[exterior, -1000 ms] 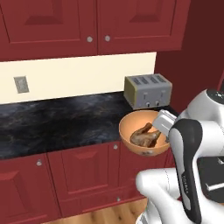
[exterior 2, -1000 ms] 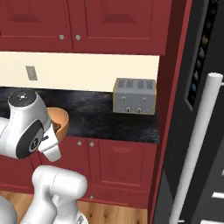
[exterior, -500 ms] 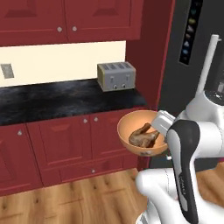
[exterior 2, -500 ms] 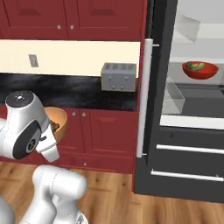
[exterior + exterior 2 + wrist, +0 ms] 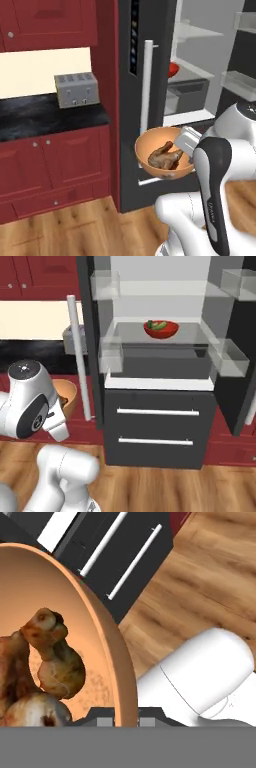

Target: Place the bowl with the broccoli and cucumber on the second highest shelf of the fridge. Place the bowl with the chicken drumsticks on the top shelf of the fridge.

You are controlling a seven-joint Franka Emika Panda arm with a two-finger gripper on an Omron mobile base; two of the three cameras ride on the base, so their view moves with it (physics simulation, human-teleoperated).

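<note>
My gripper (image 5: 186,142) is shut on the rim of the bowl with the chicken drumsticks (image 5: 150,150), an orange bowl held level in front of the fridge (image 5: 131,115). Brown chicken drumsticks (image 5: 166,157) lie inside it. In the hand view the rim (image 5: 106,637) runs between my fingertips, with the drumsticks (image 5: 56,658) to its left. The orange bowl (image 5: 68,398) shows behind my arm in the right base view. The fridge (image 5: 160,426) stands open. The red bowl with the broccoli and cucumber (image 5: 161,329) sits on a glass shelf (image 5: 192,332), one below the uppermost shelf (image 5: 165,290).
A silver toaster (image 5: 76,90) stands on the black counter (image 5: 45,119) left of the fridge. The fridge's long silver door handle (image 5: 79,356) rises beside my arm. Clear door bins (image 5: 235,357) flank the shelves, and two dark drawers (image 5: 157,428) sit below. The floor is wood.
The whole picture has swung from the counter and toaster to the open fridge, so the base has moved. The orange bowl stays in my shut gripper.
</note>
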